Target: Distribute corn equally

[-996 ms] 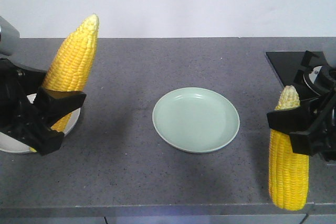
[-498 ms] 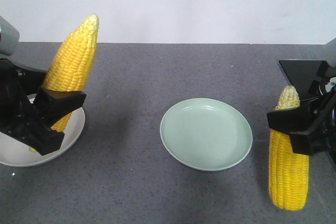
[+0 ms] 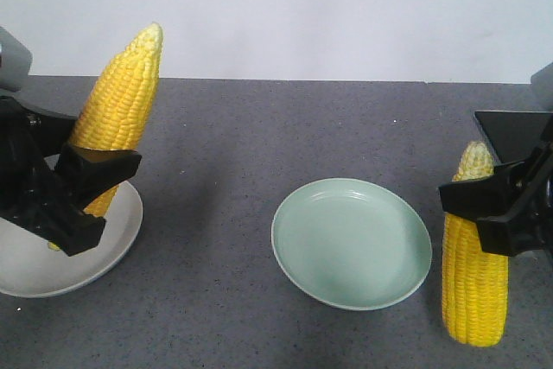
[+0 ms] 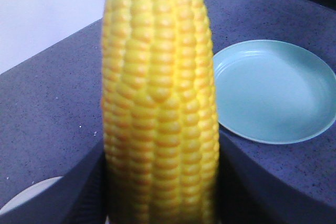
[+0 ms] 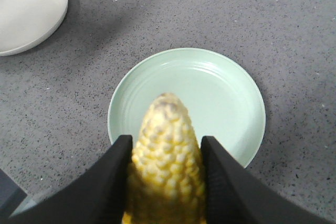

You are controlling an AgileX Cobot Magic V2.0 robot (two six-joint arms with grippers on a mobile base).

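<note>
My left gripper (image 3: pixel 79 181) is shut on a yellow corn cob (image 3: pixel 117 110) that leans up and to the right over the white plate (image 3: pixel 34 261). In the left wrist view that cob (image 4: pixel 160 103) fills the middle, clamped between the dark fingers (image 4: pixel 262 182). My right gripper (image 3: pixel 488 205) is shut on a second corn cob (image 3: pixel 473 287), held upright with its pale tip up, just right of the green plate (image 3: pixel 352 242). The right wrist view shows this cob's tip (image 5: pixel 167 153) between the black fingers (image 5: pixel 107 182), with the green plate (image 5: pixel 210 85) below it. Both plates hold nothing.
A black stove top (image 3: pixel 510 131) lies at the right edge of the grey speckled counter (image 3: pixel 251 144). A white wall runs behind the counter. The white plate (image 5: pixel 29 11) shows at the top left of the right wrist view.
The counter, both plates and the stove have slid lower and to the right in the front view. Both grippers and their cobs keep the same place in the frame.
</note>
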